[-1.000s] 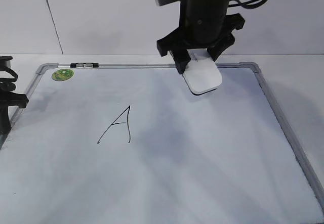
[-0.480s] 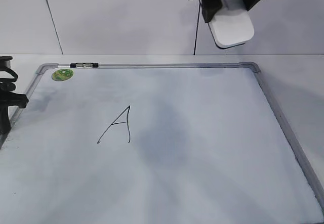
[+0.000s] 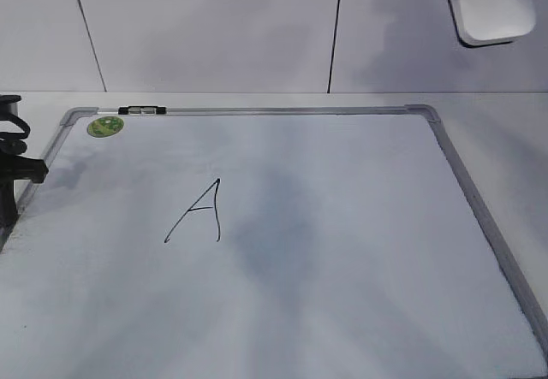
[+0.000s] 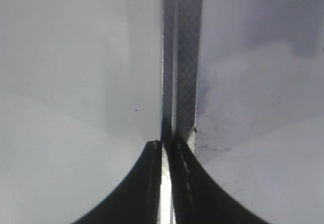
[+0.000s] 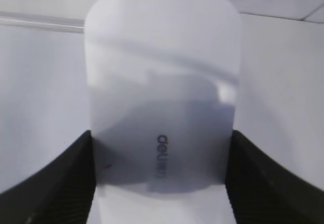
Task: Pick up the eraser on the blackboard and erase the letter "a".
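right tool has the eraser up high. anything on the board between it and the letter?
Nothing visible. The right tool holds the eraser above the board's far right corner. The letter sits left of centre, with only bare board surface between. The marker and green sticker lie at the far-left edge.

1. One blackboard [image 3: 342, 310], lying flat on the bench [image 3: 497, 109].
2. One eraser [image 3: 490, 9], white, at the top right of the exterior view; the right wrist view shows it [image 5: 162, 92] with grey lettering.
3. One written letter, a capital "A" [image 3: 199, 212], on the board.
4. One round green sticker [image 3: 106, 126] at the board's far left corner.
5. One small black-and-white marker [image 3: 141, 109] on the far frame edge.
6. Two claws: the right claw [image 5: 161, 183] and the left claw [image 4: 166, 183].
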You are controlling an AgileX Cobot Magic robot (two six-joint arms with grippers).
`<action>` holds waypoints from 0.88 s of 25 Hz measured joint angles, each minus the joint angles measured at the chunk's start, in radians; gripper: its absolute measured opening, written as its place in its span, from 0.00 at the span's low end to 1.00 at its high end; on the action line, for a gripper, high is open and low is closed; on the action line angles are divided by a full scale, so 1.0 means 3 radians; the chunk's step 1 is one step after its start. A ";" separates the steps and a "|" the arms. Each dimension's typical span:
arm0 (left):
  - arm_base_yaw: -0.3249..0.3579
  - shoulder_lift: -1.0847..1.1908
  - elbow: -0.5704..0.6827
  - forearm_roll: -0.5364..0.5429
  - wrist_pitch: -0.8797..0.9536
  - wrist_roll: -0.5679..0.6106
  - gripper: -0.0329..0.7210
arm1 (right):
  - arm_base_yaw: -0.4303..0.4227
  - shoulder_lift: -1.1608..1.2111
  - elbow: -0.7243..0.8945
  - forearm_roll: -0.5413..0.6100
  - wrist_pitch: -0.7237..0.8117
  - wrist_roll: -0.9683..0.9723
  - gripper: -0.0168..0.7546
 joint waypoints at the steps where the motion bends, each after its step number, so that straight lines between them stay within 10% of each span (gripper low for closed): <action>1: 0.0000 0.0000 0.0000 0.0000 0.0000 0.0000 0.09 | -0.0046 -0.0053 0.0063 -0.0008 0.0000 0.0006 0.74; 22: 0.0005 0.0000 0.0000 -0.0031 0.0000 0.0006 0.09 | -0.0285 -0.0412 0.1261 -0.0031 -0.0003 0.0217 0.74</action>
